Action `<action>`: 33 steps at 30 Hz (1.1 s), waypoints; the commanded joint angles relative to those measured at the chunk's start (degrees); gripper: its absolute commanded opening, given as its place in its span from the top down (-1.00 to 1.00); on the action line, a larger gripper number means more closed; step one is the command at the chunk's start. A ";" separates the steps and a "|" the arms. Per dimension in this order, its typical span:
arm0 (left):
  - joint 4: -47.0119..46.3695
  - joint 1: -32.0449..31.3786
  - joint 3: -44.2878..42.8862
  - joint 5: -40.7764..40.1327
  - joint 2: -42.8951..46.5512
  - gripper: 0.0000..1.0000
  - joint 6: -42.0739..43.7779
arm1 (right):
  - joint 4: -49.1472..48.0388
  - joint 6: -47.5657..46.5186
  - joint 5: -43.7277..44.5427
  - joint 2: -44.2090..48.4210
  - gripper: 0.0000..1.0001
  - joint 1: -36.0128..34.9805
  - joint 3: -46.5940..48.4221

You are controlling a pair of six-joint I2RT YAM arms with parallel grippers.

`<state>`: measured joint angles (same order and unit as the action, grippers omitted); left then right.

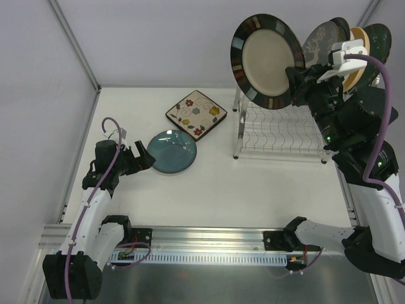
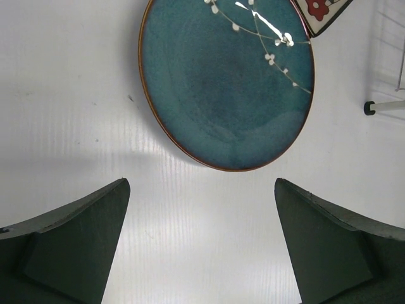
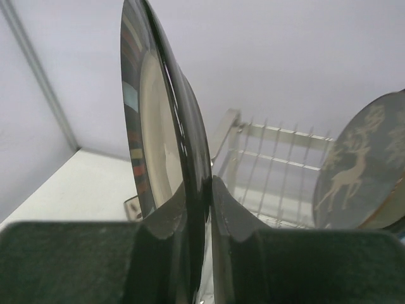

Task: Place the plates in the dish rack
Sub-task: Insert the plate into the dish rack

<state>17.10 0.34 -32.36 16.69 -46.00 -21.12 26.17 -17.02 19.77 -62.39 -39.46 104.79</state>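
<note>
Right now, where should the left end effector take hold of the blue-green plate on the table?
Probably the near rim of the blue-green plate, facing the open left end effector; come low from that side. It lies flat, and the square flowered plate crowds its far edge.

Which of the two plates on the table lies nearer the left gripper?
The round teal plate, just ahead of the open left gripper; the square floral plate lies beyond it.

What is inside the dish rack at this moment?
Upright at the dish rack's right end: a deer-patterned plate, a tan plate, a dark green plate. The right arm covers their lower halves.
</note>
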 commanded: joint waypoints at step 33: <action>1.18 -0.08 -3.68 -2.71 -3.57 -0.98 3.63 | -24.24 -14.89 11.79 -15.57 0.99 23.99 6.74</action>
<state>18.46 0.34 -33.95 14.31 -49.56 -18.39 11.40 -34.50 34.83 -79.05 -16.64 110.15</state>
